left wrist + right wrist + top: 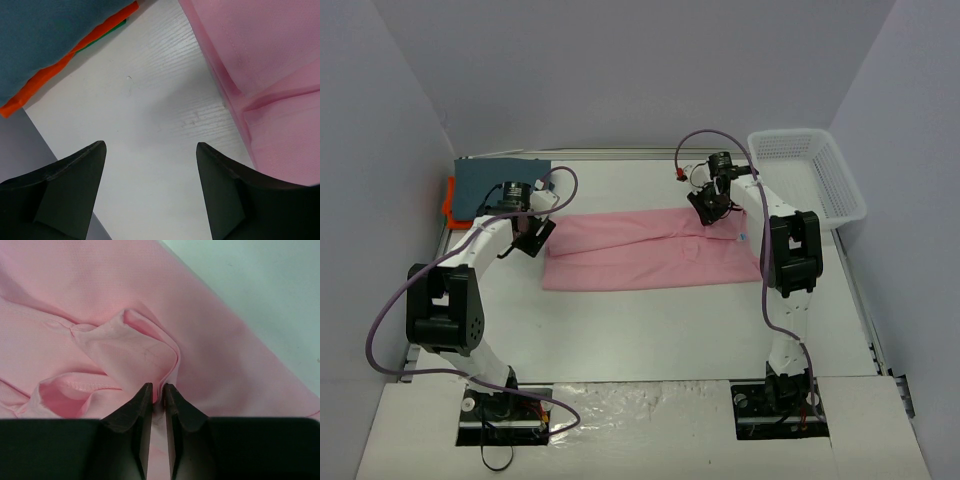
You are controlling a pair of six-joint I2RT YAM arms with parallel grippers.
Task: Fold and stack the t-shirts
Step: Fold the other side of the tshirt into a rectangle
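Right gripper (157, 388) pinches pink shirt (650, 258)

Its jaws are nearly closed on a raised fold of cloth. Left gripper (150, 150) hangs wide over the table (150, 90), pink shirt to its right, blue-grey shirt (45, 35) atop orange shirt (65, 62) to its left.

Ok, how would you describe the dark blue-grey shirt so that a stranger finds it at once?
Start at the white table and go to its far left corner. There the dark blue-grey shirt lies flat on top of an orange one. It is the only dark cloth: the pink shirt lies mid-table.
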